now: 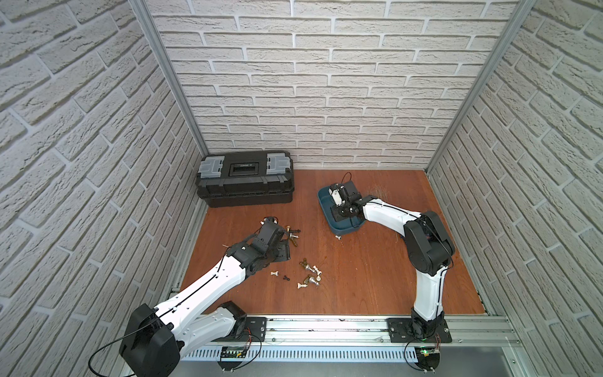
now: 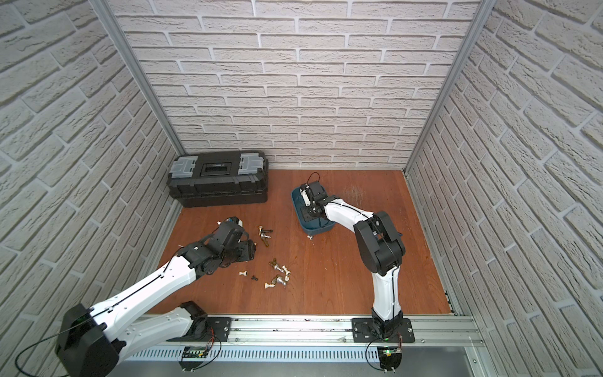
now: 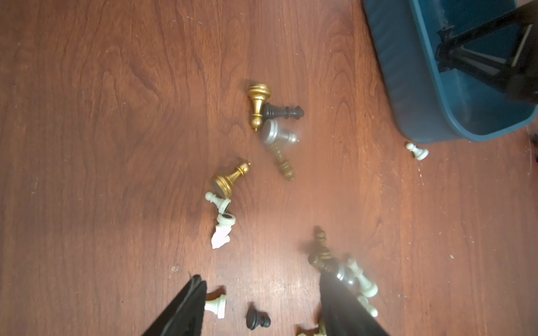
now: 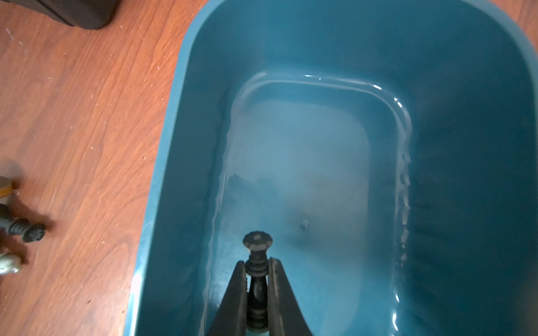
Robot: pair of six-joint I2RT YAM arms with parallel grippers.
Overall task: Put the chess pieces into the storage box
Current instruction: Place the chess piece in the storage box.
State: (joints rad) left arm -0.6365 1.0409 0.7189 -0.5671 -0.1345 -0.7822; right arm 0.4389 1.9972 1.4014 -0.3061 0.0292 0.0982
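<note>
My right tool [image 4: 256, 261] and this chess piece [image 4: 257, 241] are black. The storage box [image 4: 180, 145] is teal, the surface [image 4: 72, 116] reddish-brown wood grain.

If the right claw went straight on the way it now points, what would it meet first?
Probably the floor of the blue box; the black chess piece it grips would touch before the right claw itself.

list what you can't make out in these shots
- storage box floor, both top views: covered by the right arm.
- black piece lower end, right wrist view: pinched between the jaws, cut off by the edge.
- silver piece, left wrist view: motion-blurred.
- chess pieces, top views: too small to identify.
</note>
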